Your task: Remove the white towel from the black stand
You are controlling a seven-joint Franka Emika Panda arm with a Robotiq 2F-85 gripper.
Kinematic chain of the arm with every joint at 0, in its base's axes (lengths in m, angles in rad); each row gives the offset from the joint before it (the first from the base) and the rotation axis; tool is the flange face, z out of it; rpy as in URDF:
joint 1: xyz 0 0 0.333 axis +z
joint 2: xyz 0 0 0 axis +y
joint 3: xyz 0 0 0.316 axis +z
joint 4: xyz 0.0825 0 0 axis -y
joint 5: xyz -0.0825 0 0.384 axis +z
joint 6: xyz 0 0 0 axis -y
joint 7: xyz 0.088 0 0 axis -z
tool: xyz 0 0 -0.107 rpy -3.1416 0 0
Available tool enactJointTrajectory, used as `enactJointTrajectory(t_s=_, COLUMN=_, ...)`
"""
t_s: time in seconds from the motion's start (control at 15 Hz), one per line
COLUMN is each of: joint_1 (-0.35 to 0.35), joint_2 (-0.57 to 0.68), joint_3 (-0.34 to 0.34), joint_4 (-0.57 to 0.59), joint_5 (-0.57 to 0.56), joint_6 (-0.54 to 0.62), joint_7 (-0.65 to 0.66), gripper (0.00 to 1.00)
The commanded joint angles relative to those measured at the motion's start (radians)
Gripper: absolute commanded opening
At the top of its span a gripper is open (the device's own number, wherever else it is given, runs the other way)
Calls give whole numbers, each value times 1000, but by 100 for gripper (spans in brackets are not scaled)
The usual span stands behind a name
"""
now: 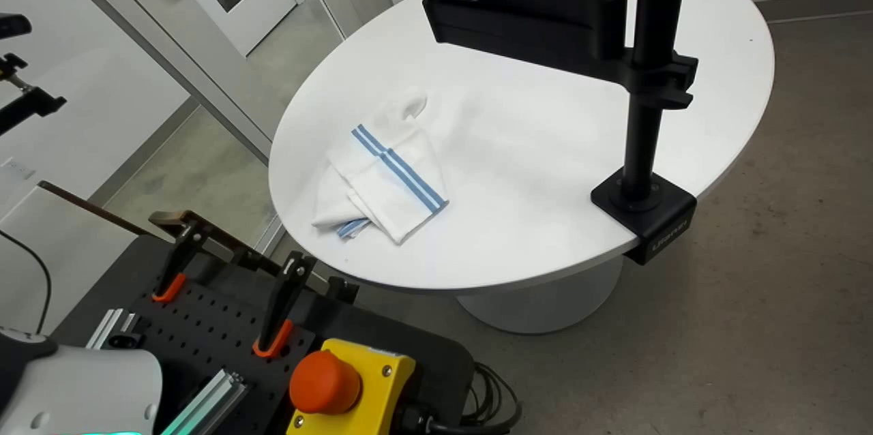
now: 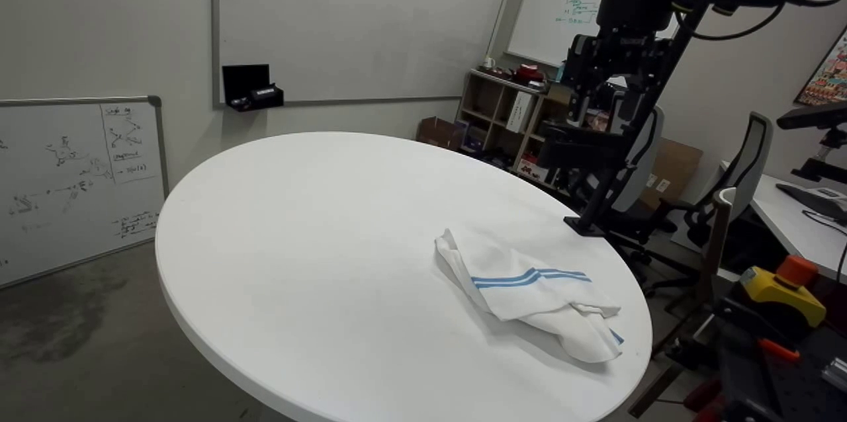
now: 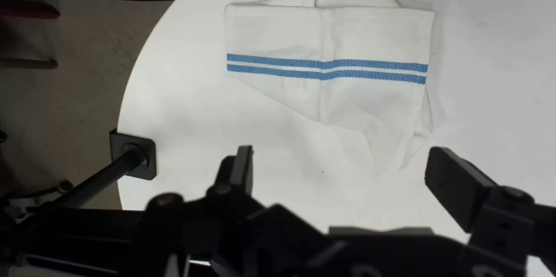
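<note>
The white towel [image 3: 330, 42] lay loosely folded on the table [image 3: 186, 107], below and well apart from the gripper [image 3: 341, 157], which was spread wide.

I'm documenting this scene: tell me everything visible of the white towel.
The white towel looks like soft woven cloth with paired blue stripes; more striped fabric shows under a fold. It lies rumpled and loosely folded, one end curled, on the round white table near the rim, off the black stand. Only the table visibly touches it; the open gripper is apart.
</note>
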Motion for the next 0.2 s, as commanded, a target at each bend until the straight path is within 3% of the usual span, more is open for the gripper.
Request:
enactJointTrajectory(t_s=0.0, joint_1=5, joint_2=0, joint_3=-5, joint_4=1, joint_5=0, joint_6=-2, joint_7=-1, gripper=100)
enactJointTrajectory(t_s=0.13, joint_1=5, joint_2=0, joint_3=-5, joint_4=1, joint_5=0, joint_6=-2, joint_7=-1, gripper=100)
